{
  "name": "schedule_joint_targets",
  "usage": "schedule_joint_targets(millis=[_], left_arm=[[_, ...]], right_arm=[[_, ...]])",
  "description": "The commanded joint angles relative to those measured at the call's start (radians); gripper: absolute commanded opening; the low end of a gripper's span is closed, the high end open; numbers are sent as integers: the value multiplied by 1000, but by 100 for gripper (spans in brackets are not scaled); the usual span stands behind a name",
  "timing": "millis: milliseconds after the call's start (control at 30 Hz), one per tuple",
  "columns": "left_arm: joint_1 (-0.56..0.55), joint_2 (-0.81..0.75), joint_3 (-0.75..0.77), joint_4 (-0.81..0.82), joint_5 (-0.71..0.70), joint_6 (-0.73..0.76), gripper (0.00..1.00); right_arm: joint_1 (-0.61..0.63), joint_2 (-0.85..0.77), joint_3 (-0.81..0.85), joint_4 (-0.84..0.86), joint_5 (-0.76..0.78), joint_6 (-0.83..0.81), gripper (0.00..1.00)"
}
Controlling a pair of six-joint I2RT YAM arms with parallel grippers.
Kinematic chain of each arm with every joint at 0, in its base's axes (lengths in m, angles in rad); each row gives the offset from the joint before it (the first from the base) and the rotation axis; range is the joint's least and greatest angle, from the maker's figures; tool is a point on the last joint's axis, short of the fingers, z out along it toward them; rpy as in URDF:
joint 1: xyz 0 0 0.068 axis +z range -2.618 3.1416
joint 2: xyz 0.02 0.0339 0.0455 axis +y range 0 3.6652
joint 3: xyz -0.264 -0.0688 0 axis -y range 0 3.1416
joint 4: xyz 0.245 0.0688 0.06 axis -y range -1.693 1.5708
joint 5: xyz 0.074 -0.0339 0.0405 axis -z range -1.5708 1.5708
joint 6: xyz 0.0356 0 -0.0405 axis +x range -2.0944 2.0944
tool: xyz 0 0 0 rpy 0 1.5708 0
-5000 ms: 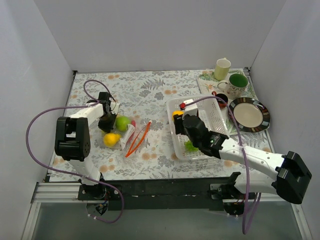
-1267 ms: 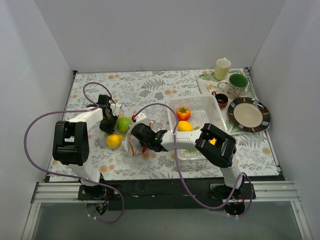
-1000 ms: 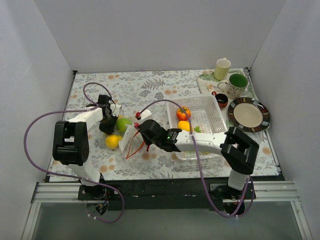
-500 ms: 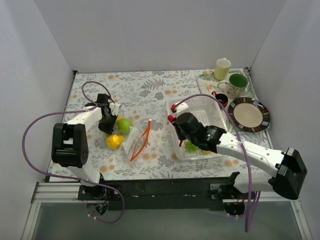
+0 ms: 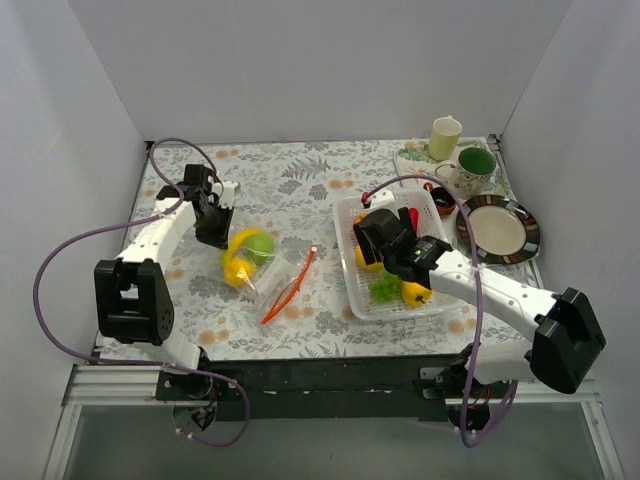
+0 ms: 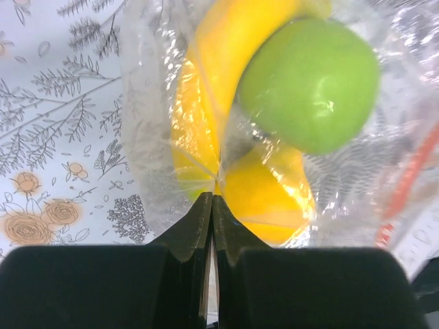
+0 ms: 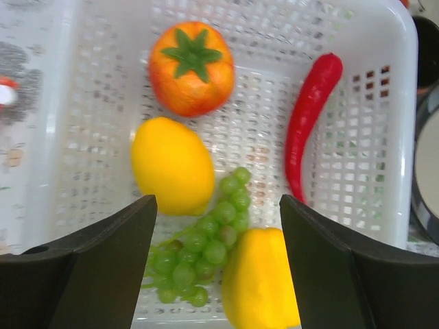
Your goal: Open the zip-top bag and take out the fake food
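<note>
The zip-top bag [image 5: 262,268] lies left of centre, its red-orange zip strip [image 5: 291,285] towards the basket. It holds a green round fruit [image 5: 259,243] and yellow pieces [image 5: 237,269]. My left gripper [image 5: 214,226] is shut on the bag's plastic [image 6: 171,137] at its far end; the green fruit [image 6: 309,82] and yellow pieces [image 6: 269,199] show just past the jaws. My right gripper [image 5: 385,235] hangs open and empty over the white basket [image 5: 347,215]. Under my right gripper [image 7: 216,205] lie a tomato [image 7: 191,67], a lemon [image 7: 171,164], green grapes [image 7: 199,253], a yellow pepper [image 7: 260,288] and a red chili [image 7: 312,116].
At the back right stand a cream cup [image 5: 445,137], a green-lined mug [image 5: 474,167], a small dark bowl [image 5: 442,200] and a dark-rimmed plate [image 5: 497,228]. Grey walls close in the left, back and right sides.
My right gripper went from the bag's mouth back over the basket and now stands open. My left gripper moved up, pulling the bag's end with it.
</note>
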Motion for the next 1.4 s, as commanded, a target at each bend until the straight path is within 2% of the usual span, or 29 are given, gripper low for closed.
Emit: schedule_joint_targets(millis=[0, 200, 367, 567, 800, 1067, 1367], left_arm=[[0, -81, 101, -95, 116, -34, 0], [0, -111, 41, -80, 116, -30, 0], [0, -118, -69, -32, 54, -5, 0], [0, -87, -134, 61, -23, 10, 0], [-1, -18, -120, 101, -13, -8, 0], [-1, 4, -114, 97, 7, -16, 0], [-1, 7, -155, 126, -20, 2, 0]], right_arm=[[126, -84, 15, 153, -40, 17, 79], [319, -18, -25, 266, -50, 35, 71], [392, 56, -39, 310, -95, 66, 67], [403, 105, -92, 421, -187, 71, 58], [404, 189, -77, 496, -222, 57, 45], [404, 326, 19, 522, -261, 49, 39], [413, 335, 47, 528, -278, 52, 33]])
